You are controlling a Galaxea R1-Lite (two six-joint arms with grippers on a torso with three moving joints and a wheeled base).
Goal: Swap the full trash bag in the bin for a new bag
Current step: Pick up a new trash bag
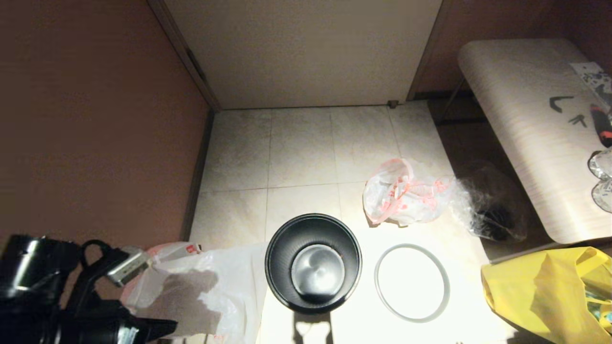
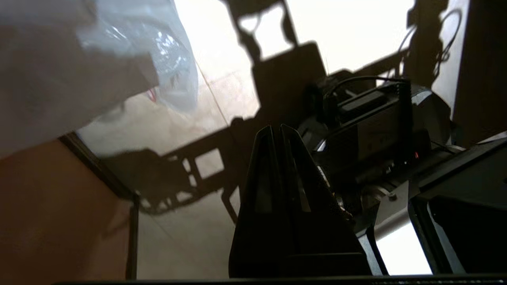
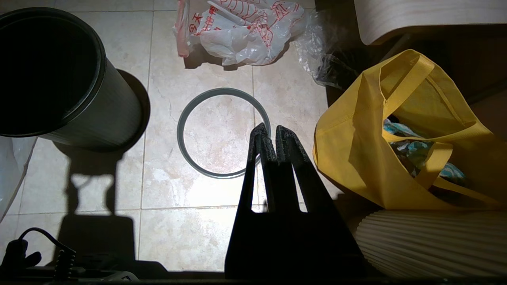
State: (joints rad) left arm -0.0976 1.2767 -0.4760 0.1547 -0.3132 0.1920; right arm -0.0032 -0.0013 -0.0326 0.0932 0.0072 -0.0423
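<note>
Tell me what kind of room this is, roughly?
Probably an indoor corner of a home or office: pale tiled floor, brown walls, a small wood-grain table. The bin stands on the tiles among plastic bags.

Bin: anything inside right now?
Nothing: the bin stands unlined, its shiny dark bottom bare. Its grey hoop lies on the floor beside it. The full trash bag is already out, on the tiles behind.
</note>
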